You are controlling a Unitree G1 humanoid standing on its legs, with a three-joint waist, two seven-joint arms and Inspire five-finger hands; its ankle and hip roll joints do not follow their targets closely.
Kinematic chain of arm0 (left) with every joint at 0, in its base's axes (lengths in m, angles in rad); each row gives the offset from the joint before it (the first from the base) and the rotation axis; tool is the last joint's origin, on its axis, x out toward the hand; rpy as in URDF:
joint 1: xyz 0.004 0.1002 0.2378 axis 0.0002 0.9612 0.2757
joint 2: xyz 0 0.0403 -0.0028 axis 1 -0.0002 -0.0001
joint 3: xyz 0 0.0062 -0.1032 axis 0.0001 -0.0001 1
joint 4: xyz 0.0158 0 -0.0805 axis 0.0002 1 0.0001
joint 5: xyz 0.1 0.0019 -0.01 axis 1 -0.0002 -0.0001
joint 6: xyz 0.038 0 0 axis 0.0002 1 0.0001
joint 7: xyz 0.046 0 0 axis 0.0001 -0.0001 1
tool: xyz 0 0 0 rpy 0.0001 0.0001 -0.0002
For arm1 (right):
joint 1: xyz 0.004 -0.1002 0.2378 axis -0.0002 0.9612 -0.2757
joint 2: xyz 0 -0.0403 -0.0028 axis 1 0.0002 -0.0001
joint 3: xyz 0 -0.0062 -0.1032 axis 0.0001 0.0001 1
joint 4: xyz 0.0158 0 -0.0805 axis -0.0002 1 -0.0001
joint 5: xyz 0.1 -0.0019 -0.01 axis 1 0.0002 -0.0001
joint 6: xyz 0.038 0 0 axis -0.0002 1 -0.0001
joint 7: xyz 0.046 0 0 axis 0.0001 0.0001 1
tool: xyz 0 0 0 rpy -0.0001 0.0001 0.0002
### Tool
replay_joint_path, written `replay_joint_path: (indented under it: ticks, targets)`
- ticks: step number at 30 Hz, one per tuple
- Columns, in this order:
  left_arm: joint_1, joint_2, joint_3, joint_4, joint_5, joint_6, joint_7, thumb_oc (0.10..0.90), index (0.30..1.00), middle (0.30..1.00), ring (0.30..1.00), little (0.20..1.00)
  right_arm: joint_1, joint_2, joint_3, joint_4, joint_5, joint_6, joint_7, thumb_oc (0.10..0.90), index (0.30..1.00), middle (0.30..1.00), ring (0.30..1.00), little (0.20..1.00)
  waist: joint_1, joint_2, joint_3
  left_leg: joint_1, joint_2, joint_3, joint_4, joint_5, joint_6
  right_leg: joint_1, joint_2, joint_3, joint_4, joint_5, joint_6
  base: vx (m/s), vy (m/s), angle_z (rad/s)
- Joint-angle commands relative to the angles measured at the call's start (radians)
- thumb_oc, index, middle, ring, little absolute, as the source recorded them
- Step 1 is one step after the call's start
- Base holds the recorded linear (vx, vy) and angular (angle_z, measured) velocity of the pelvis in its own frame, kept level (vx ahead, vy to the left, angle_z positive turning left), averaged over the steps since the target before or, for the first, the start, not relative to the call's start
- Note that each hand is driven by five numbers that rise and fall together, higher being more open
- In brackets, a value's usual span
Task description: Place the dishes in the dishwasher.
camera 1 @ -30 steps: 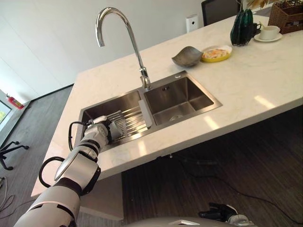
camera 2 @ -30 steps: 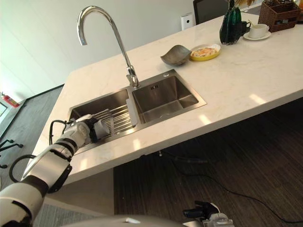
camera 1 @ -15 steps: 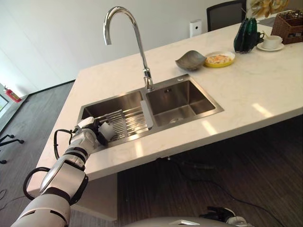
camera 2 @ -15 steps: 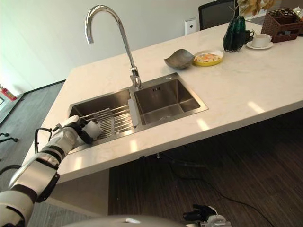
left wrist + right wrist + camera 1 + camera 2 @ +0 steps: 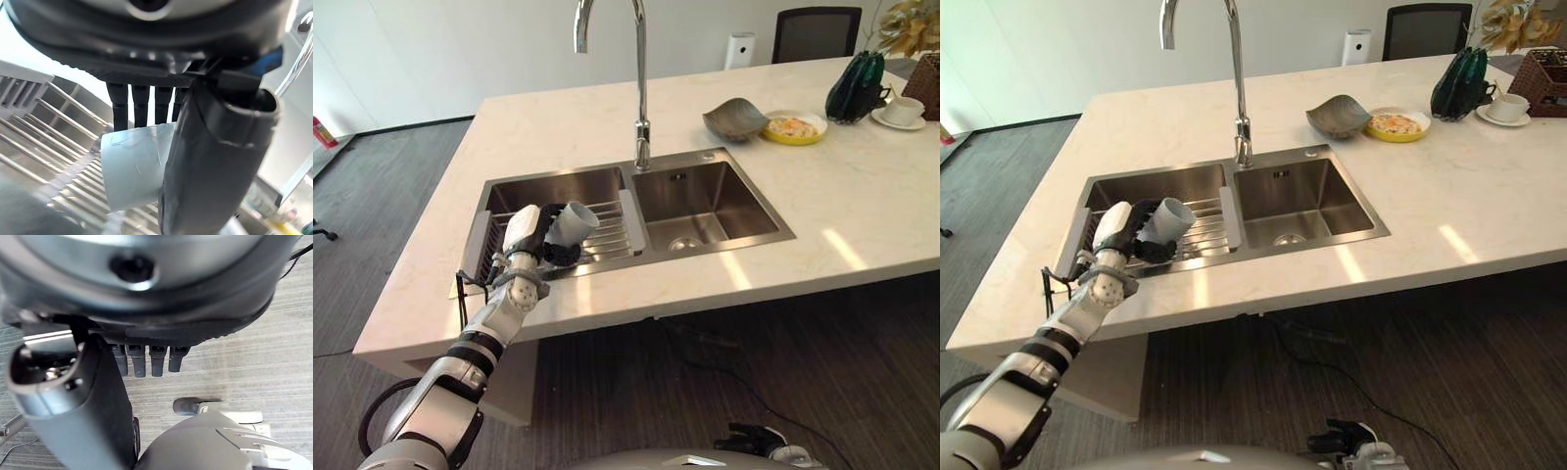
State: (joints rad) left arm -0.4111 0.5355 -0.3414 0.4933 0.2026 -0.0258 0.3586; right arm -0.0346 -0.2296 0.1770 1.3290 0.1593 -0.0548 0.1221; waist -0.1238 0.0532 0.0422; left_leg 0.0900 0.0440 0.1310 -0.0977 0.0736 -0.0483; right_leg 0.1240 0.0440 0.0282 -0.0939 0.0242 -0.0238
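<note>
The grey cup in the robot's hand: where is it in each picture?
Left eye view: cup left of centre, in the left hand, above the sink rack.
Right eye view: cup left of centre, over that rack.
Left wrist view: cup at centre, between fingers and thumb.
Right wrist view: floor, no cup.
Shared landmark: the rack's bars.
</note>
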Motion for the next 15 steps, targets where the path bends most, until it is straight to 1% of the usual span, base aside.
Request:
replay_joint_path:
  ticks: [1,2,3,7,8,10,11,12,14,15]
  targets:
    - [-0.113,0.045,0.165,-0.235,0.009,-0.159,0.158,0.4,0.3,0.3,0.3,0.3,0.014,0.015,0.019,0.038,0.035,-0.015,0.013,0.8,0.9,0.9,0.9,0.9,0.008,-0.028,-0.049,0.024,0.026,0.025,0.01,-0.092,-0.073,0.007,-0.121,-0.039,0.007,-0.055,0.148,0.0,0.0,0.03]
    - [-0.112,0.05,0.19,-0.319,0.018,-0.161,0.161,0.4,0.3,0.3,0.3,0.3,0.014,0.015,0.016,0.038,0.044,-0.016,0.014,0.8,0.9,0.9,0.9,0.9,0.012,-0.032,-0.051,0.022,0.026,0.024,0.01,-0.093,-0.073,0.006,-0.122,-0.04,0.007,-0.054,0.148,0.0,0.0,0.0]
    - [-0.1,0.052,0.205,-0.363,0.029,-0.151,0.153,0.4,0.3,0.3,0.3,0.3,0.019,0.018,0.018,0.039,0.048,-0.017,0.015,0.8,0.9,0.9,0.9,0.9,0.015,-0.035,-0.052,0.021,0.025,0.023,0.01,-0.094,-0.072,0.006,-0.123,-0.041,0.007,-0.055,0.148,0.0,0.005,0.03]
    - [-0.046,0.046,0.263,-0.517,0.036,-0.151,0.129,0.4,0.3,0.3,0.3,0.3,0.03,0.033,0.016,0.047,0.06,-0.024,0.013,0.8,0.9,0.9,0.9,0.9,0.034,-0.044,-0.057,0.016,0.026,0.016,0.01,-0.096,-0.07,0.004,-0.123,-0.049,0.007,-0.055,0.145,-0.02,0.005,0.06]
    - [-0.025,0.04,0.282,-0.545,0.03,-0.15,0.126,0.4,0.3,0.3,0.3,0.3,0.027,0.039,0.009,0.051,0.068,-0.025,0.011,0.8,0.9,0.9,0.9,0.9,0.042,-0.048,-0.056,0.008,0.027,0.013,0.01,-0.083,-0.069,-0.002,-0.121,-0.051,0.007,-0.046,0.141,-0.05,0.003,0.0]
    - [0.021,0.034,0.312,-0.579,0.029,-0.149,0.124,0.4,0.3,0.3,0.3,0.3,0.022,0.044,0.005,0.059,0.077,-0.025,0.009,0.8,0.9,0.9,0.9,0.9,0.054,-0.054,-0.056,0.006,0.025,0.008,0.01,-0.084,-0.069,0.0,-0.123,-0.057,0.007,-0.047,0.139,-0.03,-0.001,0.03]
    - [0.024,0.033,0.314,-0.582,0.029,-0.148,0.123,0.4,0.3,0.3,0.3,0.3,0.022,0.044,0.006,0.059,0.077,-0.026,0.009,0.8,0.9,0.9,0.9,0.9,0.053,-0.054,-0.057,0.006,0.025,0.008,0.01,-0.084,-0.069,0.0,-0.123,-0.058,0.007,-0.047,0.139,-0.02,-0.004,0.07]
    - [0.075,0.006,0.348,-0.626,0.011,-0.144,0.123,0.4,0.3,0.3,0.3,0.3,0.021,0.055,0.003,0.063,0.086,-0.027,0.008,0.8,0.9,0.9,0.9,0.9,0.064,-0.059,-0.056,0.004,0.024,0.002,0.01,-0.084,-0.067,0.003,-0.125,-0.066,0.007,-0.048,0.138,-0.01,-0.002,0.06]
    - [0.076,0.005,0.348,-0.626,0.011,-0.144,0.122,0.4,0.3,0.3,0.3,0.3,0.021,0.055,0.004,0.063,0.086,-0.027,0.008,0.8,0.9,0.9,0.9,0.9,0.064,-0.059,-0.056,0.004,0.024,0.001,0.01,-0.084,-0.067,0.003,-0.125,-0.066,0.007,-0.048,0.138,-0.01,-0.001,0.07]
    - [0.123,-0.02,0.381,-0.643,-0.01,-0.14,0.135,0.4,0.3,0.3,0.3,0.3,0.019,0.062,0.004,0.068,0.091,-0.029,0.006,0.8,0.9,0.9,0.9,0.9,0.076,-0.064,-0.056,0.003,0.023,-0.006,0.01,-0.083,-0.065,0.007,-0.127,-0.075,0.007,-0.05,0.137,-0.02,-0.002,0.15]
